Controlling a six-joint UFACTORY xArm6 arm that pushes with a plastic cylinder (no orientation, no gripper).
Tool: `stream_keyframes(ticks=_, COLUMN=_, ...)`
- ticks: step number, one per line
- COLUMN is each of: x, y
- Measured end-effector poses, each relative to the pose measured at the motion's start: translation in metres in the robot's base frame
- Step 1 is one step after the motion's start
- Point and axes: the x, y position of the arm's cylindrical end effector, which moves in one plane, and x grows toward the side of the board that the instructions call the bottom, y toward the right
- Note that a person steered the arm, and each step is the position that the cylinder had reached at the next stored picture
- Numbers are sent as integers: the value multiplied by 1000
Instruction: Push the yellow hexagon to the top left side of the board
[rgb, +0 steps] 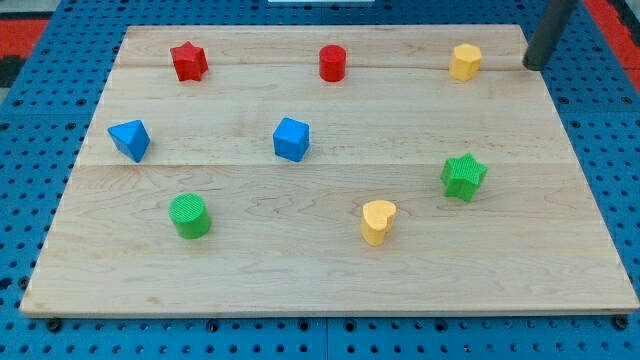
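The yellow hexagon (464, 61) sits near the top right of the wooden board (330, 290). My tip (536, 66) is at the board's top right edge, to the right of the yellow hexagon and apart from it. The dark rod rises from it out of the view's top right corner.
A red star (188, 61) is at the top left and a red cylinder (332, 63) at the top middle. A blue triangular block (129, 139) and a blue cube (291, 139) lie mid-left. A green cylinder (189, 216), a yellow heart (378, 221) and a green star (463, 176) lie lower.
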Motion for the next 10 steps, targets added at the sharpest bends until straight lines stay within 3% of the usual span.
stream_keyframes(ticks=2, x=-5, y=-173)
stream_keyframes(ticks=3, x=-16, y=-225)
stream_keyframes(ticks=4, x=-24, y=-232)
stream_keyframes(ticks=5, x=-59, y=-213)
stream_keyframes(ticks=6, x=-58, y=-240)
stream_keyframes(ticks=8, x=-38, y=-350)
stream_keyframes(ticks=9, x=2, y=-339)
stream_keyframes(ticks=10, x=18, y=-404)
